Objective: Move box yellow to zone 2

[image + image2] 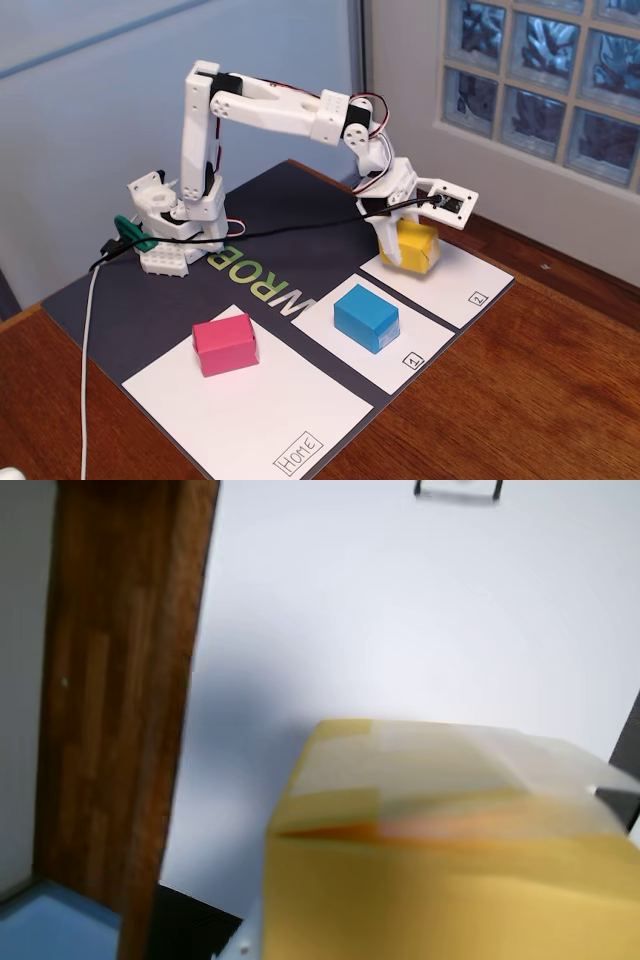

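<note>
The yellow box point(417, 246) has matt, paper-like faces, with strips of clear glossy tape across its top in the wrist view. It is held just above a smooth white paper sheet point(462, 282), beside which the wooden table point(540, 390) shows a polished grain. The arm point(270, 105) looks like white matt plastic.

pink block point(225, 343) on Home sheet point(290, 420), blue block point(366, 317) on sheet 1 point(405, 345)

Arm stretched out over zone 2 point(445, 278), end effector point(392, 240) wrapped around the yellow box point(412, 246) just above that sheet. Blue block point(366, 317) on sheet 1 point(385, 335), pink block point(225, 343) on Home sheet point(270, 410).
</note>
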You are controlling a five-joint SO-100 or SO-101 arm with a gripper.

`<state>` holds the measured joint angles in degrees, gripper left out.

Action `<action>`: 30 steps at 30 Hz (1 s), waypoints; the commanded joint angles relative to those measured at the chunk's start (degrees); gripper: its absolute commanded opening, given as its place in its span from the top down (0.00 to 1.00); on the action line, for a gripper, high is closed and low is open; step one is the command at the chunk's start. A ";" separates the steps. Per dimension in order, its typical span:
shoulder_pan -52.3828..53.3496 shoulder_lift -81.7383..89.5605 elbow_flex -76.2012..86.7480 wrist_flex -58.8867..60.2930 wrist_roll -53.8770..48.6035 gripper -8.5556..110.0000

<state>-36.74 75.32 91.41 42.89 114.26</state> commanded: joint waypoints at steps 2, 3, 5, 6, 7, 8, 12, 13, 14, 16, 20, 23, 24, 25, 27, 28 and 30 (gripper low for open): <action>-0.44 -0.35 -2.11 -1.93 0.44 0.92; -0.44 -0.62 -2.11 -1.93 0.53 0.92; -0.35 -1.05 -2.11 -1.93 0.79 0.92; -0.35 -1.32 -2.11 -1.93 0.97 0.92; -0.35 -1.58 -2.11 -1.93 1.23 0.92; -0.26 -1.93 -2.11 -1.93 1.58 0.92; -0.44 -3.34 -2.11 -1.93 2.29 0.92; -0.53 -3.60 -2.11 -1.93 2.55 0.92; -0.62 -3.78 -2.11 -1.93 2.81 0.92; -0.62 -4.04 -2.11 -1.93 3.16 0.92; -0.62 -4.57 -2.11 -2.20 3.52 0.92; -0.53 -5.19 -2.11 -2.55 3.87 0.92; -0.44 -5.36 -2.11 -2.64 3.87 0.92; -0.44 -5.54 -2.11 -2.72 4.04 0.92; -0.44 -5.54 -2.11 -2.72 4.48 0.92; -0.44 -5.54 -2.11 -2.72 4.48 0.91; -0.62 -5.54 -2.11 -2.90 4.39 0.88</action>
<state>-36.74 69.79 90.97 40.87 118.39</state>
